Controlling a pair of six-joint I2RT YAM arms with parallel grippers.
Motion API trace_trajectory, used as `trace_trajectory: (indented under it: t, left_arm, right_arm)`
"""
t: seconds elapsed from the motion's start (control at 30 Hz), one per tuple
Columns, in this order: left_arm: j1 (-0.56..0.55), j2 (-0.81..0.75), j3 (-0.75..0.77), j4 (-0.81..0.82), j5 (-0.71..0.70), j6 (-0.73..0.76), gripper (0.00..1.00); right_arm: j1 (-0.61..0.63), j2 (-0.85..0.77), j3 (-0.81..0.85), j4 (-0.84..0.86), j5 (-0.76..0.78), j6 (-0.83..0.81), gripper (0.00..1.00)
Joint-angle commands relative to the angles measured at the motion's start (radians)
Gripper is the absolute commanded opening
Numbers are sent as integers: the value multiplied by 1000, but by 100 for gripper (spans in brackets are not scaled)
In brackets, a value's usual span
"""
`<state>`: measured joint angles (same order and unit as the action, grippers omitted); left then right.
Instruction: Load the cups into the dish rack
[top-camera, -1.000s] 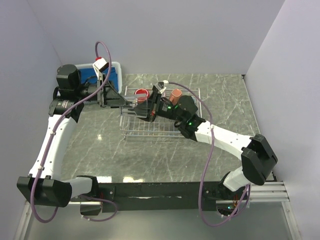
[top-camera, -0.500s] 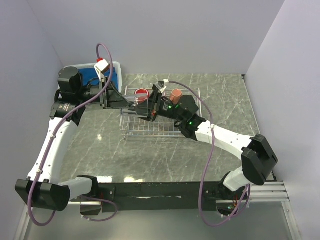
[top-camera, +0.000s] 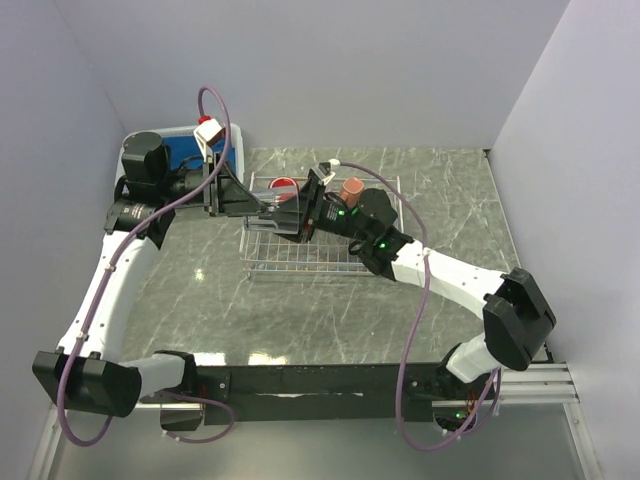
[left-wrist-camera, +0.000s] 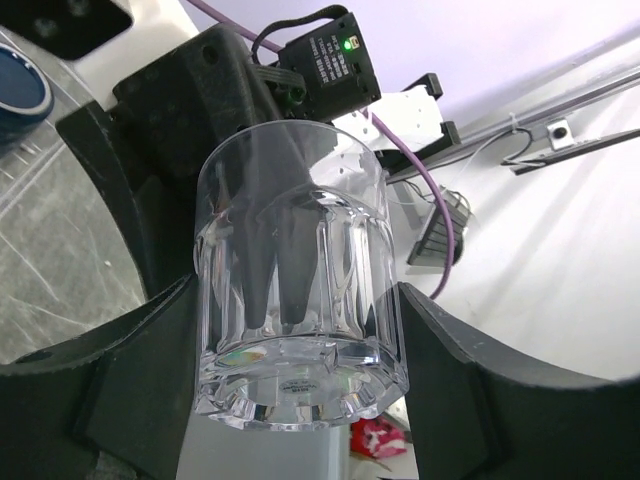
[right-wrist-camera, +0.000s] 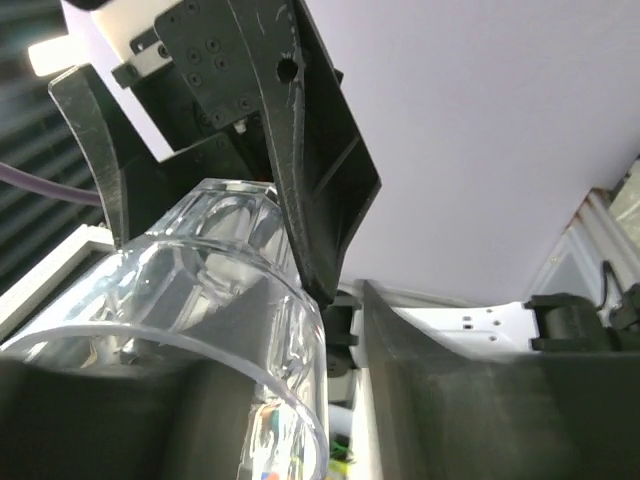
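A clear glass (left-wrist-camera: 295, 270) is held by its thick base between the jaws of my left gripper (left-wrist-camera: 300, 400), above the near left part of the white wire dish rack (top-camera: 300, 262). My right gripper (right-wrist-camera: 290, 420) meets it from the other side at the rim of the glass (right-wrist-camera: 200, 290). One finger shows through the glass and the other finger (right-wrist-camera: 430, 400) stands beside the wall with a small gap. In the top view both grippers (top-camera: 262, 208) (top-camera: 292, 215) meet over the rack. A red mug (top-camera: 284, 186) and a salmon-orange mug (top-camera: 353, 188) stand at the rack's far side. A navy cup (left-wrist-camera: 18, 85) shows at the far left.
A white plastic basket with blue cloth (top-camera: 232, 140) stands at the back left, under my left arm. The rack lies in the middle of the grey marble table (top-camera: 450, 200). Walls close the left, back and right sides.
My left arm's wrist and elbow have stayed almost where they were. Both grippers have stayed together at the glass over the rack.
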<state>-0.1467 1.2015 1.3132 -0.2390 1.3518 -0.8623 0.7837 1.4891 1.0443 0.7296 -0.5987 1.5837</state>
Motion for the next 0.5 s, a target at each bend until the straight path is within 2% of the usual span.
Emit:
trace_trajectory:
  t: [0.0, 0.1, 0.23, 0.33, 0.4, 0.43, 0.47]
  left_arm:
    - [41, 9, 50, 96, 114, -89, 1]
    - [79, 15, 75, 57, 145, -66, 1]
    - [111, 17, 83, -23, 168, -23, 1]
    - [127, 24, 87, -40, 155, -6, 1]
    - [128, 42, 132, -243, 109, 168, 1]
    - [124, 97, 249, -385, -24, 301, 1]
    - [107, 145, 333, -776, -119, 644, 1]
  right_arm:
    - [-38, -102, -35, -39, 33, -14, 59]
    - [-70, -162, -78, -85, 21, -34, 71]
    - [-148, -230, -95, -200, -22, -103, 71]
    - [-199, -305, -121, -349, -38, -167, 71]
    - [-256, -389, -141, -475, -24, -221, 68]
    - [-273, -423, -145, -514, -15, -241, 68]
    - [-302, -487, -147, -588, 11, -258, 68]
